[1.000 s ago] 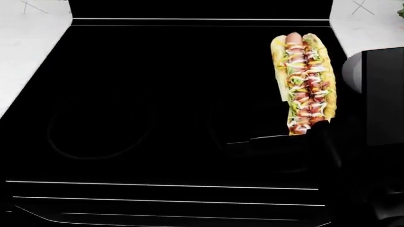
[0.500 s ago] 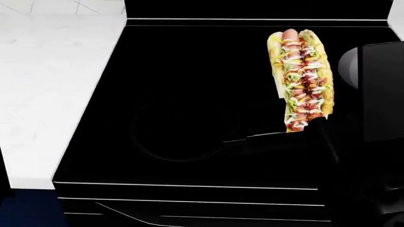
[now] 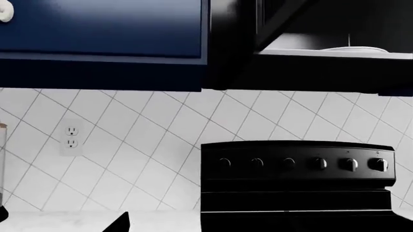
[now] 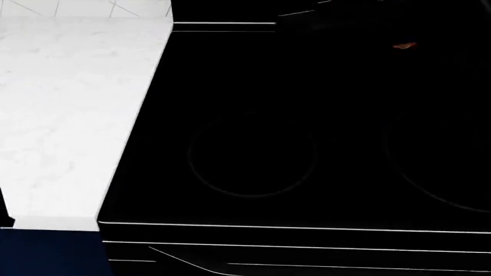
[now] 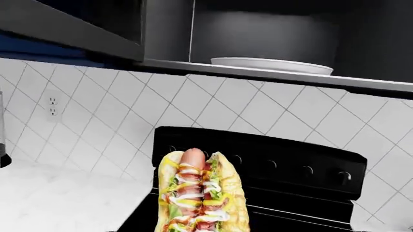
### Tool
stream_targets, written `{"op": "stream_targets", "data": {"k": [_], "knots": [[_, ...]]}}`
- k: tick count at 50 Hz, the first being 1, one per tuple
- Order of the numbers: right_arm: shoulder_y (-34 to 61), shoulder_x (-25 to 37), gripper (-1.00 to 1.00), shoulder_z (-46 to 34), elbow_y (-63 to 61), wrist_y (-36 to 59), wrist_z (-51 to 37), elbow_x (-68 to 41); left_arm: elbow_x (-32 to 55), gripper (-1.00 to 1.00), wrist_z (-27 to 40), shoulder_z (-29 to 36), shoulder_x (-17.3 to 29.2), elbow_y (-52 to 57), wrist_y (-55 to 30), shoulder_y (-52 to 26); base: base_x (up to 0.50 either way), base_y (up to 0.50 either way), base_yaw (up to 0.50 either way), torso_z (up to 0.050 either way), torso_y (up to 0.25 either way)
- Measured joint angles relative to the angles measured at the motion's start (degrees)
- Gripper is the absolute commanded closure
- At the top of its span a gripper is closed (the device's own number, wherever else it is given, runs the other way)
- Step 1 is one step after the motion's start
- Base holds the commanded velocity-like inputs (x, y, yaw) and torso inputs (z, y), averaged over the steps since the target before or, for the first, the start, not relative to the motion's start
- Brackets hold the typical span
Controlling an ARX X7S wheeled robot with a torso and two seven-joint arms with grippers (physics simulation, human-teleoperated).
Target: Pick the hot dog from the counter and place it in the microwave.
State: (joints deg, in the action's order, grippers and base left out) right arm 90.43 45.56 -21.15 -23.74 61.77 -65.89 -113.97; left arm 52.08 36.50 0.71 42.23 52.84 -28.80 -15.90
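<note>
In the right wrist view the hot dog (image 5: 201, 193), a yellow bun with a sausage and red, green and white toppings, stands upright close to the camera. My right gripper holds its lower end, and its jaws are hidden below the picture's edge. Above it the microwave (image 5: 271, 34) stands open, with a white plate (image 5: 271, 65) inside. In the head view only a small reddish bit (image 4: 404, 45) of the hot dog shows against black. The white marbled counter (image 4: 69, 115) lies at the left. My left gripper (image 3: 206, 228) is empty, with one dark fingertip (image 3: 121, 223) showing wide of centre.
The black stovetop (image 4: 253, 155) with ring outlines fills most of the head view. Its back panel with knobs (image 3: 297, 164) stands against the tiled wall. A blue upper cabinet (image 3: 103, 29) hangs left of the microwave, and a wall outlet (image 3: 71, 137) is below it.
The hot dog has risen out of the head view, leaving only a small reddish bit at the top right. The head view has shifted, and more of the white counter shows at the left.
</note>
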Motion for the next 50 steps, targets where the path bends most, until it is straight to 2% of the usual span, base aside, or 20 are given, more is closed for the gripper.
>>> {"op": "stream_targets", "data": {"k": [9, 18, 21, 24, 29, 35, 42, 50], "knots": [[17.78, -6.33, 1.00, -5.47, 15.50, 4.62, 12.40, 12.72, -0.95, -1.00, -0.76, 0.52, -0.78, -1.46, 0.84, -1.94, 0.00, 0.00, 0.00, 0.000, 0.000], [31.20, -13.46, 1.00, -13.12, 32.44, 3.22, 28.04, 29.19, -1.82, -1.00, -1.17, 0.83, -1.30, -2.31, 1.55, -3.19, 0.00, 0.00, 0.00, 0.000, 0.000], [34.62, -16.93, 1.00, -13.54, 38.87, 2.79, 34.32, 37.53, -1.97, -1.00, -1.31, 0.76, -1.32, -2.49, 1.79, -3.43, 0.00, 0.00, 0.00, 0.000, 0.000], [37.16, -21.40, 1.00, -10.85, 45.17, 2.81, 42.03, 49.89, -2.06, -1.00, -1.48, 0.63, -1.30, -2.69, 2.06, -3.55, 0.00, 0.00, 0.00, 0.000, 0.000], [40.08, -29.67, 1.00, -1.58, 54.90, 1.62, 55.95, 75.84, -2.06, -1.00, -1.79, 0.39, -1.21, -3.03, 2.45, -3.75, 0.00, 0.00, 0.00, 0.000, 0.000], [42.17, -36.36, 1.00, 7.89, 65.37, -2.02, 65.61, 99.26, -1.64, -1.00, -1.91, 0.08, -1.02, -3.22, 2.64, -4.11, 0.00, 0.00, 0.00, 0.000, 0.000], [43.36, -40.44, 1.00, 13.57, 75.25, -5.09, 70.34, 114.32, -0.76, -1.00, -1.60, -0.42, -0.62, -2.95, 2.59, -4.44, 0.00, 0.00, 0.00, 0.000, 0.000], [43.93, -42.70, 1.00, 16.49, 82.67, -6.70, 71.69, 122.43, 0.74, -1.00, -0.65, -1.34, 0.10, -2.03, 2.35, -4.39, 0.00, 0.00, 0.00, 0.000, 0.000]]}}
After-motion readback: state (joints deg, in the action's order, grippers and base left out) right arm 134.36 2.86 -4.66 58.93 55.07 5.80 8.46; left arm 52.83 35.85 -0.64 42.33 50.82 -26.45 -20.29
